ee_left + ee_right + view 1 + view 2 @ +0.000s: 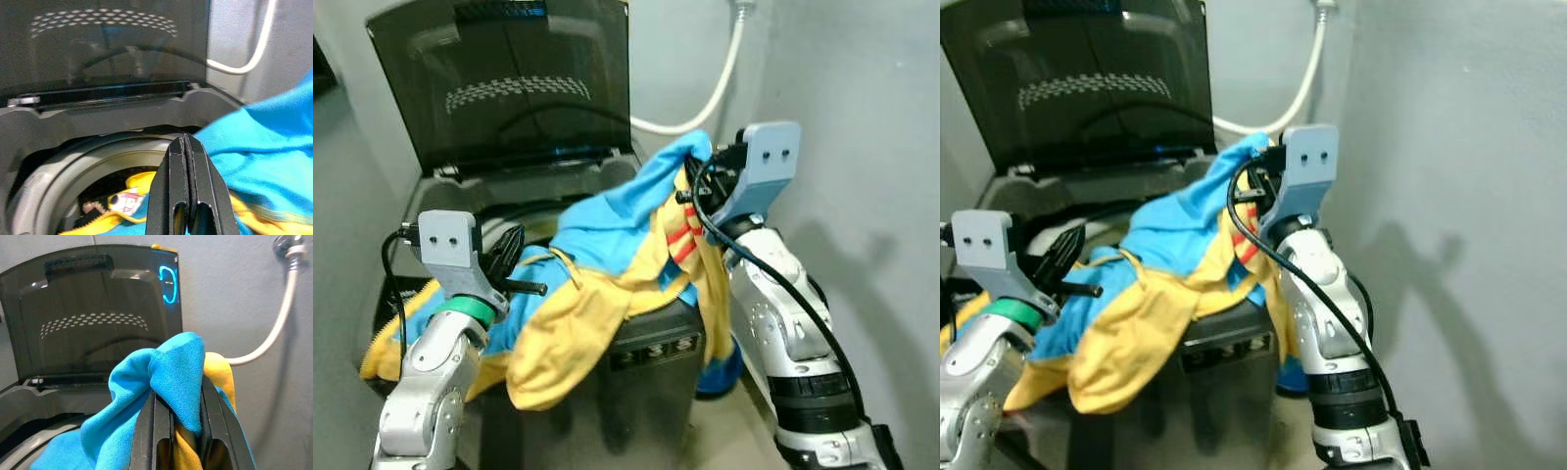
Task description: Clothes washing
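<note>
A blue and yellow garment (607,245) lies draped over the front rim of a dark top-loading washing machine (651,343) whose lid (509,88) stands open. My right gripper (178,392) is raised at the machine's right side, shut on a bunched fold of the garment, lifting that end. My left gripper (185,141) hovers over the left part of the drum opening (54,196), fingers pressed shut with nothing between them. Part of the garment hangs down the machine's front. A small patterned piece of cloth (124,200) lies inside the drum.
A white hose (724,78) runs down the grey wall behind the machine. A grey wall stands close on the right. The machine's left front corner has yellow cloth hanging over it.
</note>
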Tool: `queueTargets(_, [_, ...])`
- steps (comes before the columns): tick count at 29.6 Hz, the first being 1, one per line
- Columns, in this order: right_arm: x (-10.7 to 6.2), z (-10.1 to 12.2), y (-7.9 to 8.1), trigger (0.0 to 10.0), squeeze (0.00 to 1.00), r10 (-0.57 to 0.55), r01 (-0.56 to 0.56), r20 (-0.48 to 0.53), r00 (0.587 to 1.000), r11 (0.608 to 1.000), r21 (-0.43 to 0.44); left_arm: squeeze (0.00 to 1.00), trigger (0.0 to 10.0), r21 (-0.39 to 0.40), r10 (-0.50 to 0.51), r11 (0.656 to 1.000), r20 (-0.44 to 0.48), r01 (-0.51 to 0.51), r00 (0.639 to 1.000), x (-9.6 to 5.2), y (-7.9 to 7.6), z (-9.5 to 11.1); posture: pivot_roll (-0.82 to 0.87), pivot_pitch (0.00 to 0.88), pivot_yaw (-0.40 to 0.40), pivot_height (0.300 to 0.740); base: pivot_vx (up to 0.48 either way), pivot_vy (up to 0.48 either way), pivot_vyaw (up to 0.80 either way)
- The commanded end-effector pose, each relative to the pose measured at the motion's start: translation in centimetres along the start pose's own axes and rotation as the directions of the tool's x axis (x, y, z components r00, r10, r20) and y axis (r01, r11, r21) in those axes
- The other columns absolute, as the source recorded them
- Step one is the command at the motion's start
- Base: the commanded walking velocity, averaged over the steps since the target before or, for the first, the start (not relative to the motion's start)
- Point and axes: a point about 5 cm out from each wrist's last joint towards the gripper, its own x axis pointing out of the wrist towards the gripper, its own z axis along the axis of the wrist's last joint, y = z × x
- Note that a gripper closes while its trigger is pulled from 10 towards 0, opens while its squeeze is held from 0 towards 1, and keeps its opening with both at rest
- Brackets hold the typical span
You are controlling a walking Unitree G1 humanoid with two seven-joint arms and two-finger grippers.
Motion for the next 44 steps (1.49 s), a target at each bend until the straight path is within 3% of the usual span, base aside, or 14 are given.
queueTargets(1, [0.0,0.3,0.4,10.0,0.00,0.014,-0.014,0.014,1.000,1.000,-0.003,0.00,10.0,0.000,0.010,1.000,0.007,-0.010,1.000,-0.2,0.2,0.1,0.03,0.026,0.092,0.740,0.000,0.000,0.00])
queueTargets(18, [0.1,0.4,0.9,10.0,0.00,0.052,-0.052,0.012,0.999,0.999,-0.009,0.00,10.0,0.010,0.034,0.999,0.043,-0.035,0.998,-0.2,0.5,0.6,0.03,0.028,0.082,0.740,0.000,0.000,0.00])
queueTargets(19, [0.6,2.1,2.2,10.0,0.00,0.155,-0.160,0.078,0.985,0.985,0.061,0.00,10.0,0.012,0.042,0.999,0.079,-0.043,0.996,-0.1,0.7,1.1,0.03,0.027,0.086,0.740,0.266,0.000,0.00])
queueTargets(20, [0.6,2.1,2.2,10.0,0.00,0.155,-0.160,0.078,0.985,0.985,0.061,0.00,10.0,0.012,0.042,0.999,0.079,-0.043,0.996,-0.1,0.7,1.1,0.03,0.027,0.086,0.740,0.266,0.000,0.00])
queueTargets(23, [1.4,4.9,3.6,10.0,0.00,0.262,-0.277,0.170,0.950,0.958,0.078,0.00,10.0,0.014,0.047,0.999,0.099,-0.048,0.994,0.0,0.8,1.4,0.02,0.027,0.088,0.740,0.281,0.000,0.00])
queueTargets(27, [2.4,7.5,4.2,10.0,0.00,0.273,-0.300,0.259,0.926,0.951,0.071,0.00,10.0,0.015,0.043,0.999,0.098,-0.044,0.994,0.1,0.6,1.4,0.02,0.027,0.088,0.740,0.307,0.000,0.00])
queueTargets(29, [2.6,8.9,4.5,10.0,0.00,0.267,-0.315,0.312,0.912,0.942,0.115,0.00,10.0,0.017,0.043,0.999,0.101,-0.045,0.994,-0.1,0.6,1.4,0.03,0.026,0.081,0.740,0.319,0.000,0.00])
queueTargets(44, [1.5,6.9,5.5,10.0,0.00,0.333,-0.368,0.241,0.912,0.922,0.122,0.00,10.0,0.004,0.041,0.999,0.096,-0.042,0.995,-0.2,0.8,1.2,0.03,0.027,0.086,0.740,0.273,0.000,0.00])
